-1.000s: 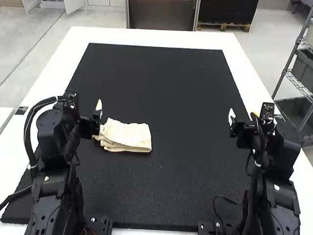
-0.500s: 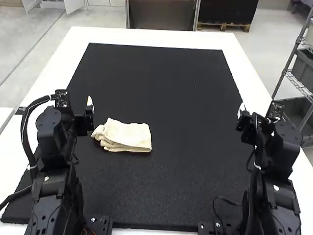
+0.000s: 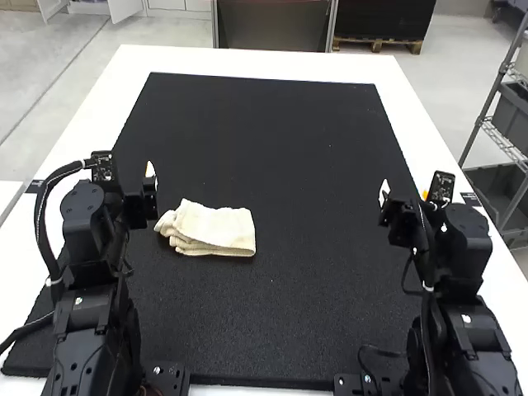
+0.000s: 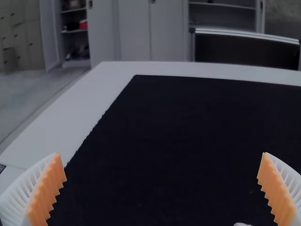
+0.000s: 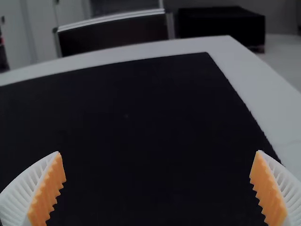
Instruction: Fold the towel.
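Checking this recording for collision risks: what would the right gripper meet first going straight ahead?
In the right wrist view, the way ahead of the right gripper looks free above the black mat, which it would probably pass over without meeting, though depth is unclear.

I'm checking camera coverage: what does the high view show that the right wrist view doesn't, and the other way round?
High view: the cream towel, lying folded in layers, plus the bodies of the left arm and right arm.

Right wrist view: the ridged faces of the orange pads, set wide apart.

Both: the right hand, the black mat and the white table around it.
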